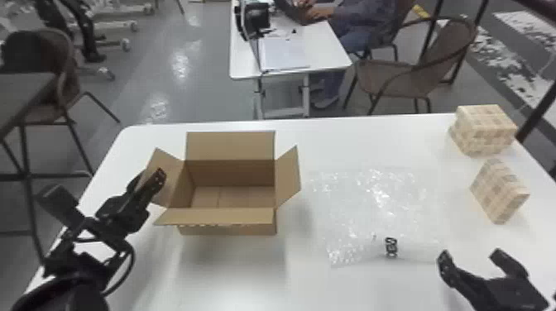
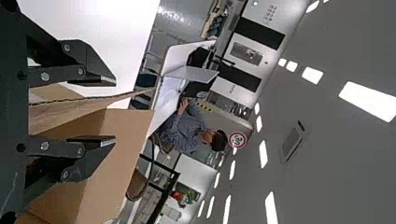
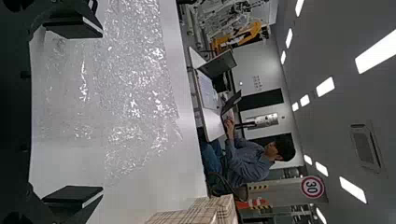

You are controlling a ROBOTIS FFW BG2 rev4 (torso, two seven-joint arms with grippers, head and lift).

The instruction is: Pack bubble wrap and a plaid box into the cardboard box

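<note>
The cardboard box (image 1: 227,229) stands with its flaps spread and a bare bottom inside. At its left flap is my left gripper (image 1: 154,182); the left wrist view has that gripper (image 2: 109,112) closing, with a cardboard flap (image 2: 84,105) reaching between its parted fingers. Clear bubble wrap (image 1: 372,206) lies flat to the right of the box. My right gripper (image 1: 470,256) is open near the wrap's front right corner. In the right wrist view, the wrap (image 3: 135,88) spreads beyond that open gripper (image 3: 100,112). Two plaid boxes (image 1: 498,192) (image 1: 486,132) sit at the table's right side.
The white table (image 1: 331,285) carries everything, its far edge behind the cardboard box. Beyond it stand a smaller white desk (image 1: 289,62) and a brown chair (image 1: 397,78). Another chair (image 1: 53,99) is off to the left.
</note>
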